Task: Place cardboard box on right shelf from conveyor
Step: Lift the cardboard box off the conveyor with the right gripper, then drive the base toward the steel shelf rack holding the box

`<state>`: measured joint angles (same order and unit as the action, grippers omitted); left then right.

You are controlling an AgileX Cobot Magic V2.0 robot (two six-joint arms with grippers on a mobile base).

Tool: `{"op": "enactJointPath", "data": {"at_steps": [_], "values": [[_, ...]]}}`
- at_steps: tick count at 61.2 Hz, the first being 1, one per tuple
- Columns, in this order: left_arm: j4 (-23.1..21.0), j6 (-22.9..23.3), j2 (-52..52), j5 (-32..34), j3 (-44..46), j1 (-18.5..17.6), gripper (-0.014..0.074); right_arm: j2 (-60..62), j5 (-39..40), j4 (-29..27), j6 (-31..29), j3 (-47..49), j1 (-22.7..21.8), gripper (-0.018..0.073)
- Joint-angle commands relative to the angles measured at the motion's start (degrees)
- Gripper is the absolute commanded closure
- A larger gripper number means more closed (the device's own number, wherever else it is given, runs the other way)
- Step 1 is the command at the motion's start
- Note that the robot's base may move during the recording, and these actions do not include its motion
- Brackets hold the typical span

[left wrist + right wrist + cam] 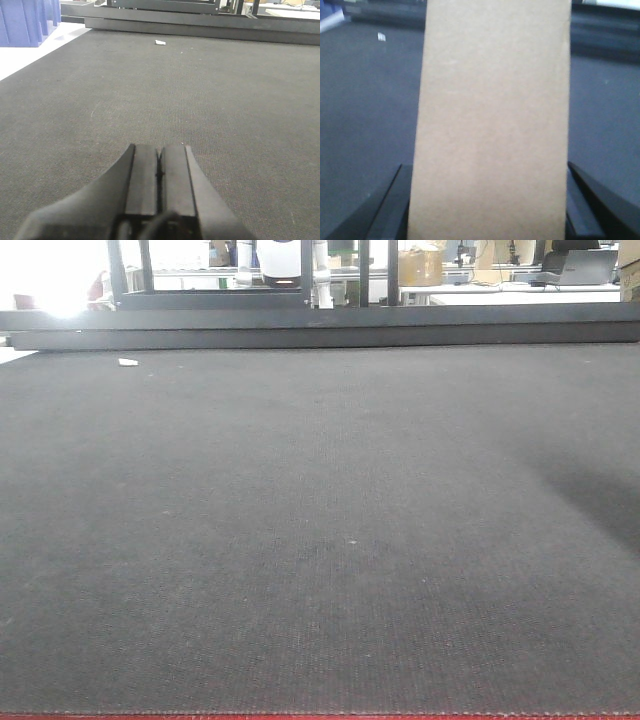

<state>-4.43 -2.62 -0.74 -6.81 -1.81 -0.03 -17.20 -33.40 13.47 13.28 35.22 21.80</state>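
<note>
right gripper (485, 167) squeezing the tan cardboard box (492, 115) from both sides, left gripper (160, 150) closed tight, low over the dark conveyor (320, 540)

A robotics lab: wide conveyor (320, 540), blue bins (25, 20), workbenches (470, 288) and a laptop (585, 267) behind.

The plain tan, flat rectangular cardboard box (492, 120) stands upright. Its smooth, unmarked face fills most of the right wrist view, and the dark fingers of the right end effector (485, 167) grip it at both lower sides. Behind it stretches the wide, charcoal-grey, finely textured conveyor belt (320, 540), with a thin red strip along its near edge.
</note>
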Motion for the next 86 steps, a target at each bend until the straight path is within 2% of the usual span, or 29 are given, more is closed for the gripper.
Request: {"op": "enactJointPath", "data": {"at_steps": [1,17,86], "values": [[-0.3,0.0,-0.8,4.9,-0.5,-0.3,0.0713,2.7,7.2,1.8,-0.6,1.8,-0.4,0.0282],[-0.3,0.0,-0.8,4.9,-0.5,-0.3,0.0713,6.4,15.3,1.8,-0.6,1.8,-0.4,0.0282],[-0.3,0.0,-0.8,4.9,-0.5,-0.3,0.0713,6.4,15.2,1.8,-0.6,1.7,-0.4,0.0282]]}}
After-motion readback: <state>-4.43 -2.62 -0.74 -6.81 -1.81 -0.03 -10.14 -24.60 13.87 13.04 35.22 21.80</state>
